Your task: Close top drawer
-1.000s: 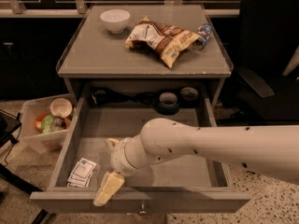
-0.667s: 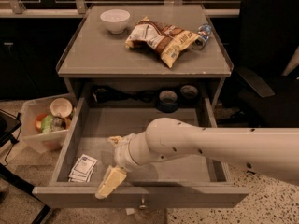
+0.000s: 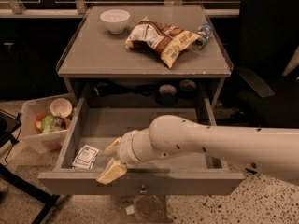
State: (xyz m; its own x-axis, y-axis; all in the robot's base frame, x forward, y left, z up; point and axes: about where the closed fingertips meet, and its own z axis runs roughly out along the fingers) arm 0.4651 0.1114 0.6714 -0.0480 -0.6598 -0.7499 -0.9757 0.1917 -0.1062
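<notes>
Left of the top drawer point(image 3: 140, 182), on the floor, sits a clear plastic bin point(image 3: 32, 136) holding a cup and some food. The drawer itself stands pulled far out of the grey cabinet point(image 3: 93, 50), its inside in plain view and a small white packet point(image 3: 85, 156) lying in its front left corner. Just right of that packet the gripper point(image 3: 111, 160) hangs over the drawer's front edge, its two pale jaws spread apart and holding nothing, the lower one at the front panel's top rim. The white arm point(image 3: 210, 141) reaches across the drawer from its right side. The closing looks barely begun: nearly the whole push inward remains.
</notes>
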